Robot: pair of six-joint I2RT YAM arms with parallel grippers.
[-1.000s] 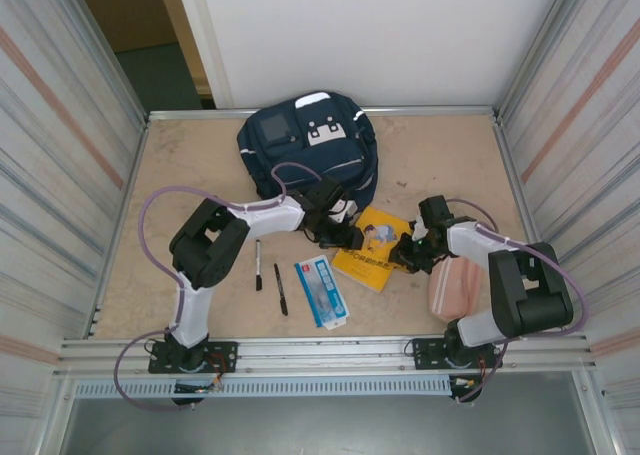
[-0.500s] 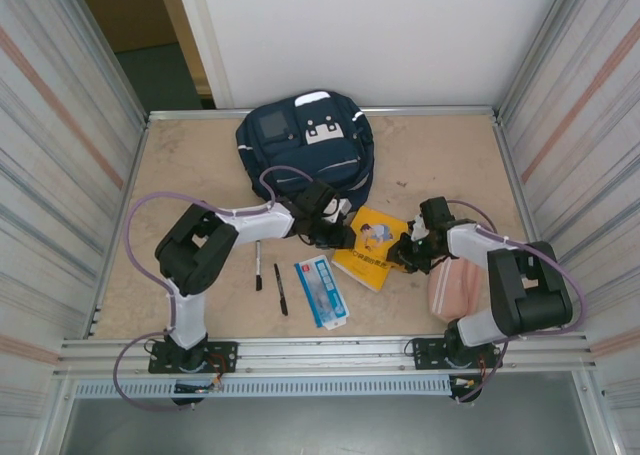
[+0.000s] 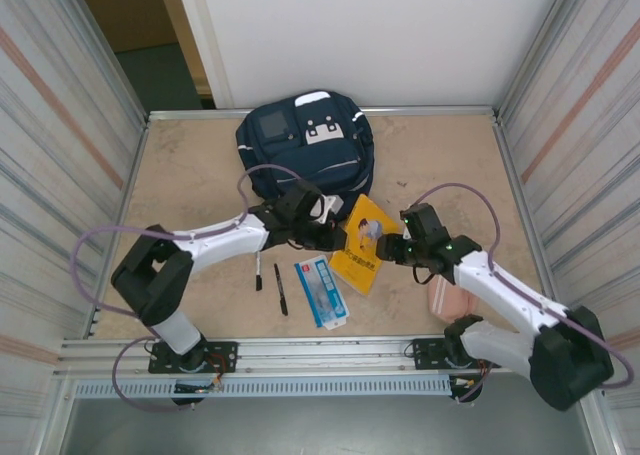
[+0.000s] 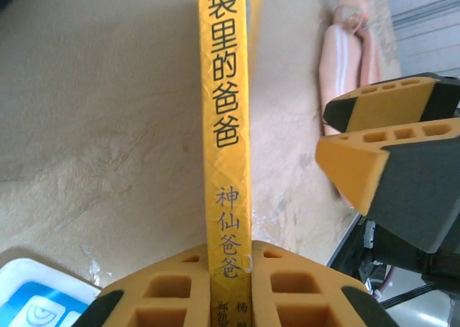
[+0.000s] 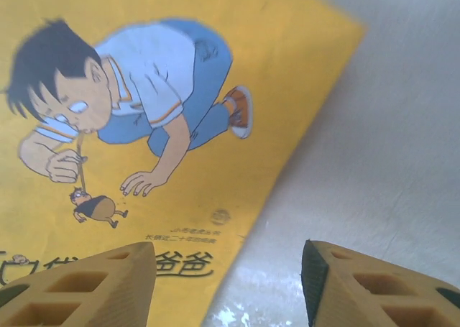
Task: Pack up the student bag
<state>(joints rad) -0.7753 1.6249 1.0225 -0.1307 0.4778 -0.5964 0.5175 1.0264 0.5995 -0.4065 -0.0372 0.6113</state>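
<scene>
Top external view: the student bag [image 3: 305, 150], navy with white and grey front patches, lies at the far middle of the table [image 3: 200, 175], against the back edge. No writing on it can be read.

Just in front of the bag, a yellow book [image 3: 362, 243] sits tilted between the two arms. The left gripper [image 3: 335, 237] is clenched on the book's spine. In the left wrist view its orange pads [image 4: 287, 284] press both sides of the spine [image 4: 224, 126], which carries the black characters "袋里的爸爸" and, lower down, "神仙爸爸".

The right gripper [image 3: 392, 247] is released. In the right wrist view its fingers [image 5: 108, 284] stand apart over the cover's edge [image 5: 144, 126], where a cartoon boy in blue crouches over a tiny figure. The small print beneath him is too fine to read.

Nearer the arms lie a blue-and-white packet [image 3: 322, 291] with illegible lettering and two pens, one white with a black cap and one dark. A pink pouch [image 3: 445, 297] rests by the right arm.
</scene>
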